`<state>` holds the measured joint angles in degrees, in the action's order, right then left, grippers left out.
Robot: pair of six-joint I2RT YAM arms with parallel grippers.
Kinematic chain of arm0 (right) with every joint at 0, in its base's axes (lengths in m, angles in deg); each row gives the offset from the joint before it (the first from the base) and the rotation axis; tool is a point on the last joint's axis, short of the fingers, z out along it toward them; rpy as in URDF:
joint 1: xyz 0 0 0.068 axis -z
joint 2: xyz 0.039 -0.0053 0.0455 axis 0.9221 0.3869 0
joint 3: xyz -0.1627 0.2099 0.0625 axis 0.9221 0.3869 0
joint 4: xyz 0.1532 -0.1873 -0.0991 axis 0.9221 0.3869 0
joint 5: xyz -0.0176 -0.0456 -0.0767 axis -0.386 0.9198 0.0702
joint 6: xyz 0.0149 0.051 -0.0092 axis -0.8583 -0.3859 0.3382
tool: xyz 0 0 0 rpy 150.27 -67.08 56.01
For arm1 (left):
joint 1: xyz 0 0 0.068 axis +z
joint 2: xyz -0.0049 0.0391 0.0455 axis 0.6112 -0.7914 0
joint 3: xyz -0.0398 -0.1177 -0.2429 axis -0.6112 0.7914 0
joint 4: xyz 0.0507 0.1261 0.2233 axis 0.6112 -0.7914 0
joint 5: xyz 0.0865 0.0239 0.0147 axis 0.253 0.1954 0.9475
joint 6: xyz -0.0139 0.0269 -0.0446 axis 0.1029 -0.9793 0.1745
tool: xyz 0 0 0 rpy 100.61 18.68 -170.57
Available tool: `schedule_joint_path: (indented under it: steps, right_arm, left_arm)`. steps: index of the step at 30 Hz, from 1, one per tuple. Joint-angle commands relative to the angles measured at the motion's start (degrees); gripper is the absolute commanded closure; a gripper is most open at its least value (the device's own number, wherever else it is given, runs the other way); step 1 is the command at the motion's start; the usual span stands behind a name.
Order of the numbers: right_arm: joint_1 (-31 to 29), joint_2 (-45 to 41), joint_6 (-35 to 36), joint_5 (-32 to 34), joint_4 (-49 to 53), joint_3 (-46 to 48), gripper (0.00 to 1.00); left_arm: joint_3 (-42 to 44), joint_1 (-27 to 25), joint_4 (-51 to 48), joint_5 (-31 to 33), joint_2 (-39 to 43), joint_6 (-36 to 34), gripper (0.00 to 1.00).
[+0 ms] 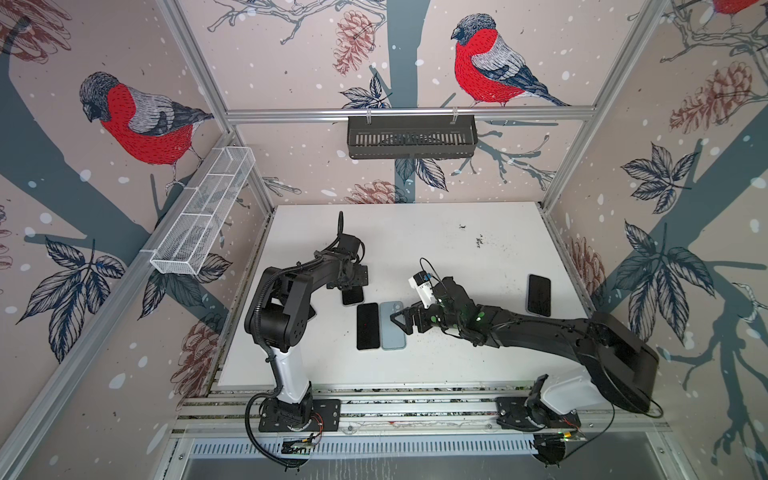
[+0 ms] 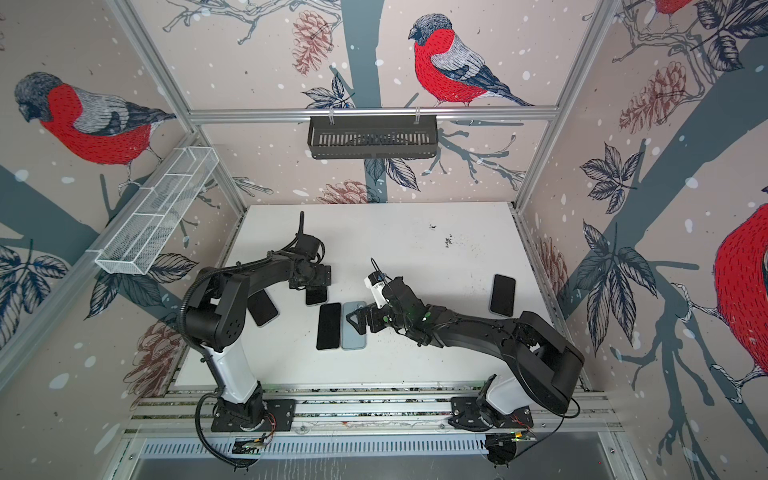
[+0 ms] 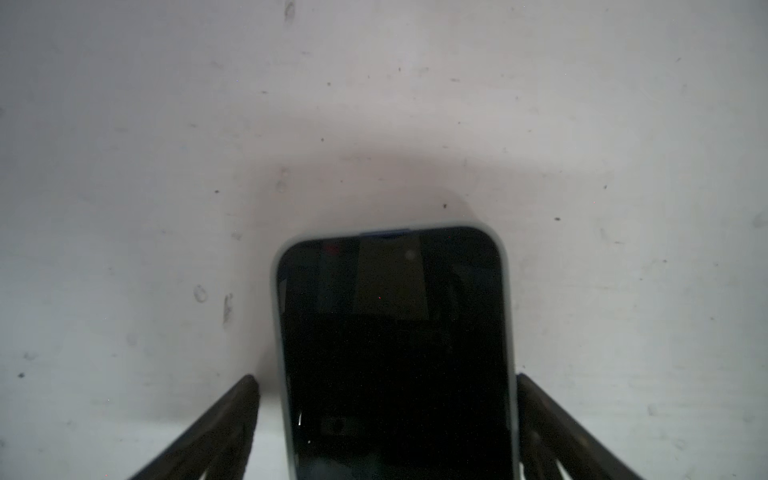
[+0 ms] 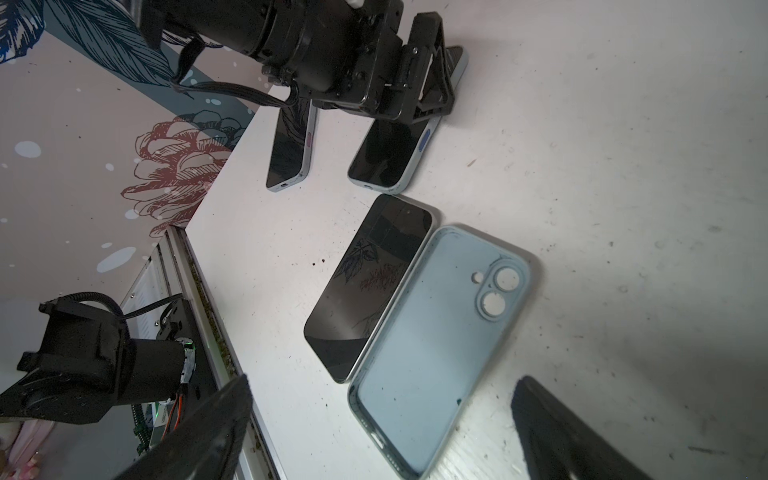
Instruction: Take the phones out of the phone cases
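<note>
Around the worktop (image 1: 415, 249): three walls papered with red-breasted birds, pine cones and leaves, framed in metal bars.
Surface: white, flat and scuffed, with dark specks toward the back right.
Wall fittings: a wire basket (image 1: 203, 216) on the left wall and a black basket (image 1: 411, 137) on the back bar, both well above the surface.
Front edge: rails (image 1: 415, 409) carrying both arm bases.
Phone (image 1: 368, 326): out of its case, screen up, just front of the middle. One long side touches the case.
Case (image 1: 392, 336): pale blue, hollow side up, camera holes toward the back, lying on the phone's right.
Cased phone (image 1: 353, 297): just behind the phone, screen up.
Left claw (image 3: 384, 378): released, low over the cased phone with a finger along each long side. A strip of worktop shows between one finger and the phone.
Right claw (image 1: 399, 322): released, fingers wide with nothing between them, over the case, reaching in from the right.
Left phone (image 2: 262, 307): near the left edge, partly under the left arm.
Right phone (image 1: 539, 295): near the right edge, well apart from the rest.
Open room: bare surface across the back half and between the case and the right phone. The right arm spans the front right.
</note>
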<state>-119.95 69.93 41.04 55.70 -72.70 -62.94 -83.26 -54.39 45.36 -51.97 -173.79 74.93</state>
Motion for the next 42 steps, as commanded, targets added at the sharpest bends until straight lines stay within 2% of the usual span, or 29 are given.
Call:
schedule_joint_path:
  steps: [1,9,17,27,38,42]
  right_arm:
    - [0.0,-0.1,0.5,0.3,-0.3,-0.5,0.01]
    - [0.0,0.7,0.6,0.3,0.0,-1.4,0.01]
    - [0.2,0.8,0.8,0.4,0.4,-1.6,0.0]
    - [0.1,1.1,0.5,-0.3,-0.4,-1.6,0.0]
    - [0.0,2.7,0.3,-1.0,-1.2,-1.8,0.0]
    - [0.0,2.9,0.4,-1.1,-1.3,-1.8,0.01]
  left_arm:
    - [0.9,-0.2,-5.0,-0.7,-1.0,-0.7,0.11]
    - [1.3,-0.4,-4.3,-2.1,-0.5,-0.6,0.26]
    - [2.1,1.0,-3.3,-4.4,5.9,0.2,0.33]
    - [3.1,5.6,-2.7,-10.4,12.6,0.1,0.37]
    - [4.1,6.2,-1.8,-9.5,12.3,-0.1,0.42]
    - [5.0,6.0,-1.0,-8.5,13.3,0.0,0.47]
